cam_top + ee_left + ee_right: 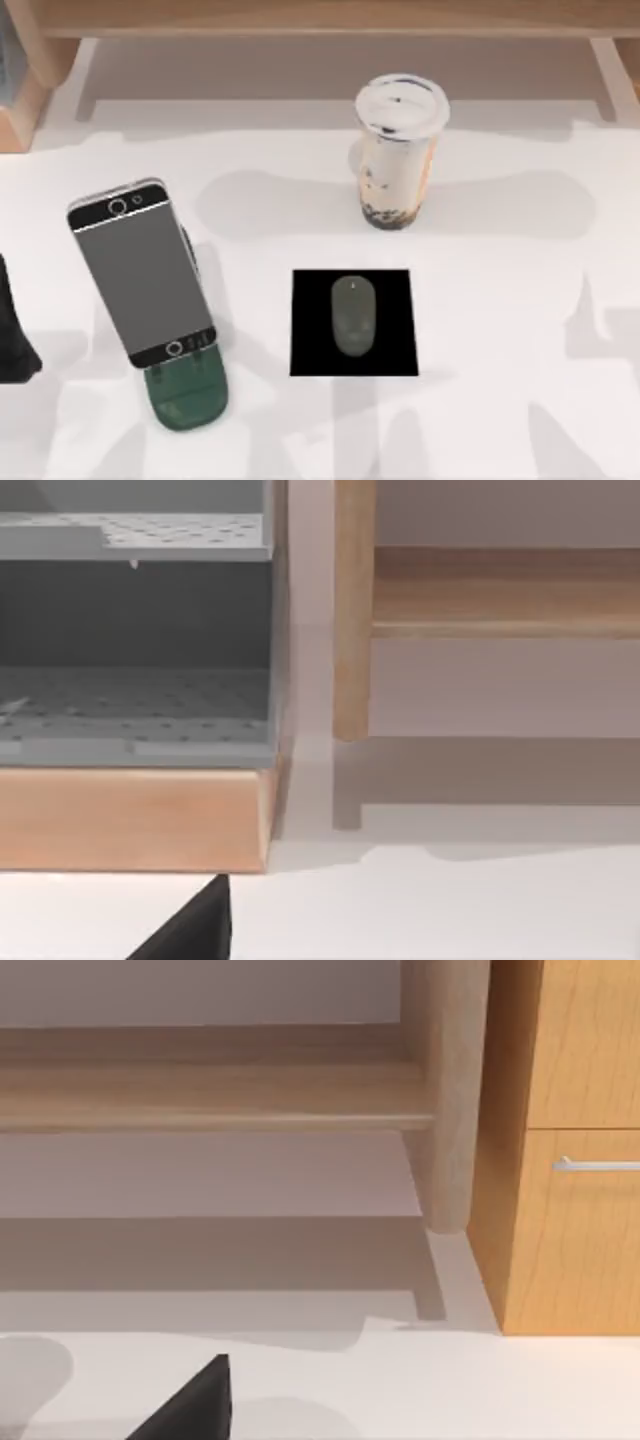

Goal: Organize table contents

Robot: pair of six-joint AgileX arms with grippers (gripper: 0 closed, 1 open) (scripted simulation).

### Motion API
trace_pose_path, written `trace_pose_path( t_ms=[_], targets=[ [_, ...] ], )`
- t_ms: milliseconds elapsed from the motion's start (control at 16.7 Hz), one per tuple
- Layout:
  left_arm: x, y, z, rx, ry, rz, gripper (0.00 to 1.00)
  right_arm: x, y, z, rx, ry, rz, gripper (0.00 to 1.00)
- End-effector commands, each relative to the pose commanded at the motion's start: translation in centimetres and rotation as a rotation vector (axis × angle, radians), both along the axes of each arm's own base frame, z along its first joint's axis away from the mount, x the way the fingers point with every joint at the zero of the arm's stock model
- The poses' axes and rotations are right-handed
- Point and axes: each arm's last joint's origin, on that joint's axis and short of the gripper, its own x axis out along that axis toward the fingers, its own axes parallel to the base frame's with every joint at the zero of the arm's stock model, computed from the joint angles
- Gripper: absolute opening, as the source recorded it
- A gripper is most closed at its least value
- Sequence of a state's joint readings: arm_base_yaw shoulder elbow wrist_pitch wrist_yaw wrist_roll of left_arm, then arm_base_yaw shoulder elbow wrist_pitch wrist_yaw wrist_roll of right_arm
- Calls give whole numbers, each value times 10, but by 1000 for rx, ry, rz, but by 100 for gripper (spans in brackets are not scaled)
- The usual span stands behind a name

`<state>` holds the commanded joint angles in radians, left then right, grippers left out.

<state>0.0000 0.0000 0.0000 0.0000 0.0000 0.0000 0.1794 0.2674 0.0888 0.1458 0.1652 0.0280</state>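
My table is white, mottled with faint grey patches. At the centre of the top view lies a plain black square pad bearing a small grey mouse. At left, the smartphone has a flat grey screen between black ends edged in silver, over a dark green stand. Upper centre, the bubble-tea cup shows a white lid, clear sides, a creamy beige drink with an orange tint on one side, and dark pearls at its base. The shelf along the top edge is light wood. In my left wrist view, a grey perforated rack sits on pale wood; in my right wrist view, an orange-brown cabinet has a silver handle.
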Motion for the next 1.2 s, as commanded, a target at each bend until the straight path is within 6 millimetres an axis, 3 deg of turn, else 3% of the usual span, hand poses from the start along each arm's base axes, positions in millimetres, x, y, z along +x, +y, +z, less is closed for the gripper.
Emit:
trace_pose_path(
  t_ms=[300, 720, 1200],
  targets=[
    [0, 0, 0, 0, 0, 0, 100, 36, 42, 4, -52, 143, 36, 100],
    [0, 0, 0, 0, 0, 0, 100, 85, 120, -44, -217, 317, 57, 100],
    [0, 0, 0, 0, 0, 0, 100, 113, 186, -77, -227, 222, 38, 100]
  ],
)
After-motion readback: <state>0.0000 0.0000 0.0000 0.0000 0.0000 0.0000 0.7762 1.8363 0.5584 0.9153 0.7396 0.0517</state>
